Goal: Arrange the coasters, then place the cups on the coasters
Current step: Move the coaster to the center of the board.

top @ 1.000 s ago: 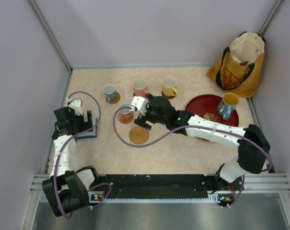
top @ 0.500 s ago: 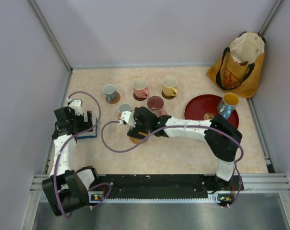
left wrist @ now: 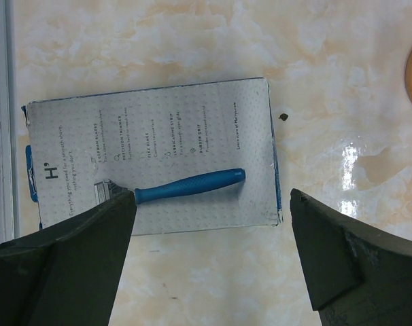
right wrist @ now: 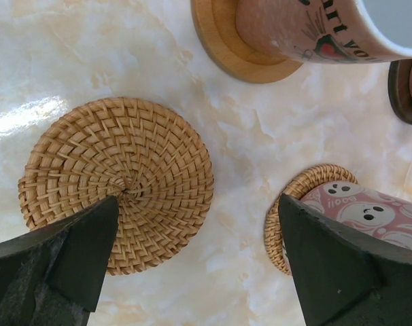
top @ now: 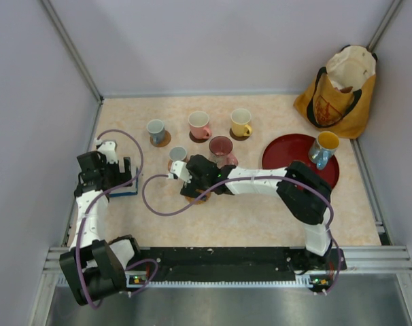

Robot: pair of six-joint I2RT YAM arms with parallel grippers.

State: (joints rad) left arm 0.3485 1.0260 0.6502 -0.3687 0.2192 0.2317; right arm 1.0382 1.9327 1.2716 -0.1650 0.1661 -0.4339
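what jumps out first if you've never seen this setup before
The right gripper, jaws open, reaches across mid-table and hangs over a bare woven coaster. Next to it, a pink ghost-printed cup sits on a second woven coaster. At the right, a blue cup stands on the red tray, near a yellow-orange bag in the back corner.

In the right wrist view, the pink cup (right wrist: 369,216) is being cropped by the right edge, the lettered cup (right wrist: 308,27) by the top edge. The head of the razor (left wrist: 189,185) is being hidden behind a finger (left wrist: 70,251) of the left tool (left wrist: 211,200).
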